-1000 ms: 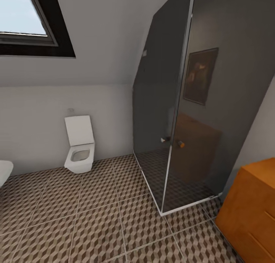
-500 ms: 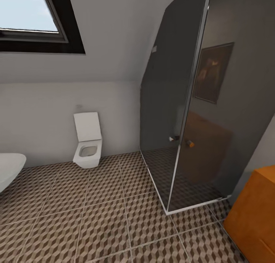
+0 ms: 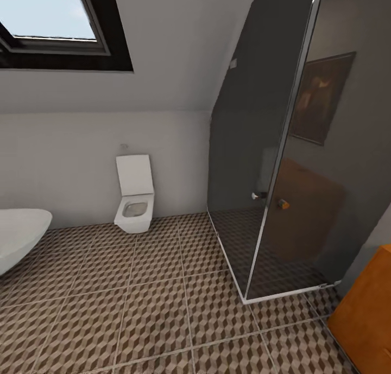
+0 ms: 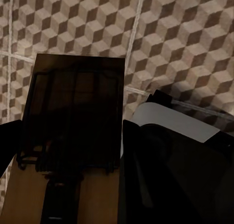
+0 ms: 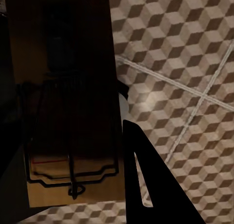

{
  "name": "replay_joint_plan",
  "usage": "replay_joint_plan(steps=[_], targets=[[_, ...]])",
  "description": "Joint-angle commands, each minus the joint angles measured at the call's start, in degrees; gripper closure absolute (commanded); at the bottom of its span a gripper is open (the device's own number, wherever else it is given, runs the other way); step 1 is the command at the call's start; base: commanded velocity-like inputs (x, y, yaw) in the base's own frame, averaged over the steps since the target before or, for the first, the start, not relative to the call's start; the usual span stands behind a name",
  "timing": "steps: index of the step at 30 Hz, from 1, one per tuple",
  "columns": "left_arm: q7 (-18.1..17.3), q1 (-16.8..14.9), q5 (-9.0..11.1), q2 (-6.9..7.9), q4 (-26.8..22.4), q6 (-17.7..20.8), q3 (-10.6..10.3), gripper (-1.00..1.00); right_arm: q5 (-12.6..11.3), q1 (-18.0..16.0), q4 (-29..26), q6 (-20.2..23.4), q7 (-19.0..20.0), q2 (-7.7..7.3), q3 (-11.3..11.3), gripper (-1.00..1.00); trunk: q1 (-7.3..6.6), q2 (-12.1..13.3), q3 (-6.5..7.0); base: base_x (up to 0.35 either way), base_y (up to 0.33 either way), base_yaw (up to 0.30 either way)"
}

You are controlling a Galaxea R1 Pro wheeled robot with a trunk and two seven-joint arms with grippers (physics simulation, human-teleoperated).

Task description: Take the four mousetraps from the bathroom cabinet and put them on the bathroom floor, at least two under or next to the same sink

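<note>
In the left wrist view a tan wooden mousetrap (image 4: 73,112) with dark wire parts sits between the fingers of my left gripper (image 4: 73,153), which is shut on it above the cube-patterned bathroom floor (image 4: 185,38). Another mousetrap (image 5: 68,87) fills the right wrist view, with my right gripper (image 5: 73,141) shut on it, also over floor tiles (image 5: 185,48). An orange-brown corner of the cabinet (image 3: 366,314) shows at the head view's lower right. The bathroom sink is out of view.
A white toilet (image 3: 134,200) stands against the far wall. A white rounded bathtub (image 3: 16,235) pokes in at the left edge. A dark glass shower enclosure (image 3: 282,173) fills the right side. Tiled floor (image 3: 152,309) lies open between them under a skylight (image 3: 49,16).
The head camera has swung left: the toilet, shower and cabinet have slid right in the picture, and more of the bathtub has come into view.
</note>
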Motion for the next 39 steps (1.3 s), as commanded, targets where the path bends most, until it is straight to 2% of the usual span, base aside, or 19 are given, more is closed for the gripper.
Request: replay_joint_plan(steps=[1,12,21,39], targets=[[0.1,-0.1,0.0,-0.02,0.0,0.3,-0.5,1.0,0.4,-0.1,0.2,-0.4,0.1,0.0,-0.1,1.0,0.01,-0.1,-0.17,0.0,0.0,0.131],[0.1,-0.1,0.1,-0.02,0.0,0.3,-0.5,1.0,0.5,0.0,0.2,-0.4,0.3,-0.02,-0.1,1.0,0.01,-0.1,-0.94,0.0,0.0,0.193],[0.1,-0.1,0.1,-0.02,0.0,0.3,-0.5,1.0,0.5,0.0,0.1,-0.5,0.4,-0.01,-0.1,1.0,0.01,-0.1,-1.16,0.0,0.0,0.046],[0.1,-0.1,0.0,-0.02,0.0,0.3,-0.5,1.0,0.5,0.0,0.2,-0.5,0.1,0.0,-0.1,1.0,0.01,-0.1,-2.72,0.0,0.0,0.129]])
